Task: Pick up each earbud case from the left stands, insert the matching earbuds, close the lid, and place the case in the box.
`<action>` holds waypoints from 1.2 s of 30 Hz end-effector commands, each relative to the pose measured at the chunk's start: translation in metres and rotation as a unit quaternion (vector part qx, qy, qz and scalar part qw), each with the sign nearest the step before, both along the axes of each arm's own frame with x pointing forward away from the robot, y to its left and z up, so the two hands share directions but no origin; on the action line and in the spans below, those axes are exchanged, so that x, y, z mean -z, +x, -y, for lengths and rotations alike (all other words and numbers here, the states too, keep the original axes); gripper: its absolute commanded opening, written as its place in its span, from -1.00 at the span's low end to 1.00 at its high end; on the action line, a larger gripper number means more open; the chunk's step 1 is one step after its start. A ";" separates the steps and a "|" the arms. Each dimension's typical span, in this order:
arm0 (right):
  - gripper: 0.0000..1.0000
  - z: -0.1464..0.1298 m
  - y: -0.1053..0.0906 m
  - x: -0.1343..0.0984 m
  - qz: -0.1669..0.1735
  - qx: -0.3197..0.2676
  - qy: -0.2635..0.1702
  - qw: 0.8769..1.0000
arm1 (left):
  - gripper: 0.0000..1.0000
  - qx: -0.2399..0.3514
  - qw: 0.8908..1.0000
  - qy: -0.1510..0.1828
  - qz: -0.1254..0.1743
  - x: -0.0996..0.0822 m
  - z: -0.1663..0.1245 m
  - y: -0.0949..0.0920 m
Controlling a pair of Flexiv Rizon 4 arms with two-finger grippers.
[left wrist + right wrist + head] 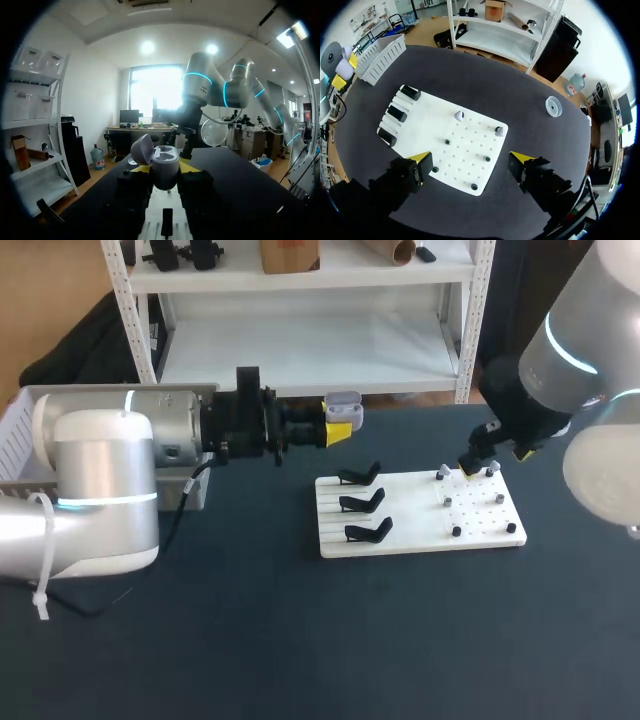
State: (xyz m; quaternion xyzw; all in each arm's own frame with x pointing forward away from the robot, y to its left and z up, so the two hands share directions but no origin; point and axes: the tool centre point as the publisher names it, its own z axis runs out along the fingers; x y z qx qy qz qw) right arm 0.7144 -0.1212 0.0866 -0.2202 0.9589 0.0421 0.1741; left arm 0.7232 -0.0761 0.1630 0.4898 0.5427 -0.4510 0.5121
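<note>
The grey earbud case [343, 405] is clamped, lid open, in the left gripper [338, 431], which is raised above the table near the white pegboard [400, 512]. The right gripper [471, 159] is spread wide and empty over that board, with the white earbuds [459, 115] ahead of it. If the descent is off-centre, an earbud could be knocked from its peg or pinched askew. A tilted earbud would probably be jammed at the case's socket.
</note>
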 end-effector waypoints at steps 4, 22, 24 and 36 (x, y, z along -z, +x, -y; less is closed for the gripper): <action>1.00 0.016 0.005 0.017 -0.014 -0.001 -0.007 1.000 | -1.00 -0.002 1.000 0.005 -0.014 -0.008 0.004 -0.004; 0.64 0.022 0.031 0.024 -0.051 -0.067 -0.066 0.994 | -1.00 0.014 1.000 0.010 -0.024 -0.009 0.004 -0.004; 0.33 0.024 0.037 0.028 -0.051 -0.067 -0.072 0.994 | -1.00 0.014 1.000 0.010 -0.024 -0.009 0.004 -0.004; 0.11 0.023 0.043 0.043 -0.062 -0.041 -0.088 0.993 | -1.00 0.014 1.000 0.010 -0.024 -0.009 0.004 -0.004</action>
